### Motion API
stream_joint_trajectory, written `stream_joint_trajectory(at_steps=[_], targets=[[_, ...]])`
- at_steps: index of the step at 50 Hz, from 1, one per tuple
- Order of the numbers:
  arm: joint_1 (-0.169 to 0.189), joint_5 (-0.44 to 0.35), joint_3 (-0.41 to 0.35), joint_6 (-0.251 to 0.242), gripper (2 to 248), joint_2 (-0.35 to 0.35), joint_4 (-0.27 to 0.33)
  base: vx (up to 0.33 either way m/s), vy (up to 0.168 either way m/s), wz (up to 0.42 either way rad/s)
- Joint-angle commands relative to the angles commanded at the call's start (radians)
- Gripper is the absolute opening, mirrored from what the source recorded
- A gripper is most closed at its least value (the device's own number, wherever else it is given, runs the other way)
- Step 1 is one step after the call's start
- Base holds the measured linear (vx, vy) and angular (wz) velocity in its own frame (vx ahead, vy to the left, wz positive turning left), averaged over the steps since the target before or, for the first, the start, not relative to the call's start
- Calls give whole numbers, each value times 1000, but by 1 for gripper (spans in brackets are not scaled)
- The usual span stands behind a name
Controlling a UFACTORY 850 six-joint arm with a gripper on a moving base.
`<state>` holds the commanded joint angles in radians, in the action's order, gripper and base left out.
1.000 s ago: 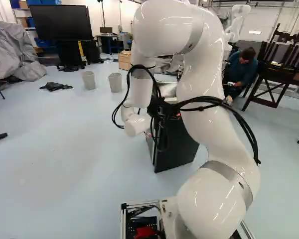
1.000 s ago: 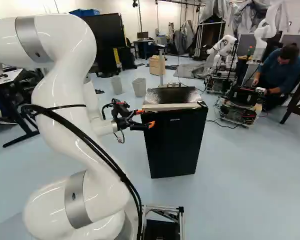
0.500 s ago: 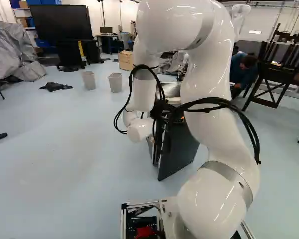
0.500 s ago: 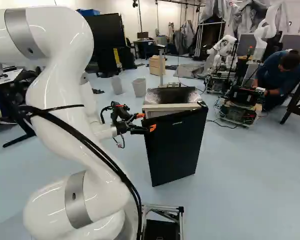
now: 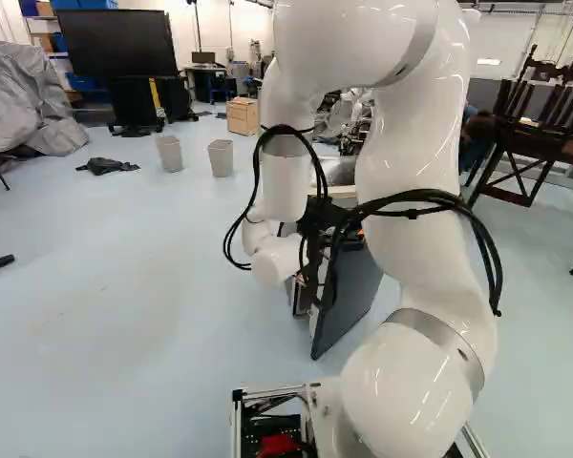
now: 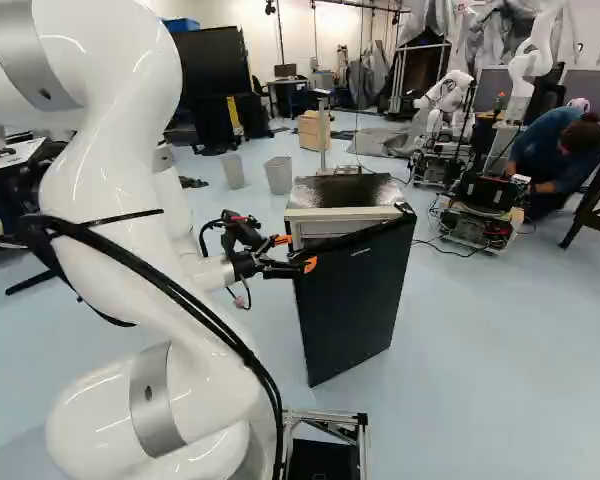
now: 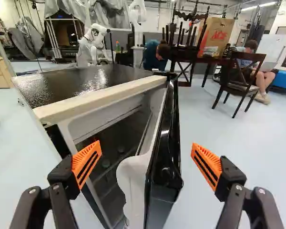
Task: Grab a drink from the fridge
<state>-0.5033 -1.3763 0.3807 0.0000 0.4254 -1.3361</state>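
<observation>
In the right base view my gripper (image 6: 297, 252) is at the upper free edge of the black fridge door (image 6: 352, 300). The door stands ajar from the small fridge (image 6: 342, 190). From the wrist, the gripper (image 7: 146, 163) is open, its orange pads wide apart. One finger (image 7: 87, 162) is on the side of the fridge's opening, the other (image 7: 207, 164) outside the door (image 7: 163, 167), whose edge lies between them, not clasped. White door lining and dark shelves (image 7: 107, 183) show inside, with dim round shapes I cannot identify.
Two grey bins (image 5: 221, 157) stand on the floor beyond the fridge, near a wooden cabinet (image 6: 313, 130). Another robot (image 6: 448, 100) is farther back on the right. The wrist view shows a dark chair (image 7: 238, 83) past the door's outer side.
The fridge door has swung farther open, its free edge coming toward the base. My gripper has moved back along with it, fingers still apart. The base has stayed put.
</observation>
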Motion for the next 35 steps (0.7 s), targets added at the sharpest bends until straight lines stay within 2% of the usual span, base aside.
stream_joint_trajectory(at_steps=[35], targets=[[4, 0, -156, 0, 247, -81, -8, 0, 0, 0]])
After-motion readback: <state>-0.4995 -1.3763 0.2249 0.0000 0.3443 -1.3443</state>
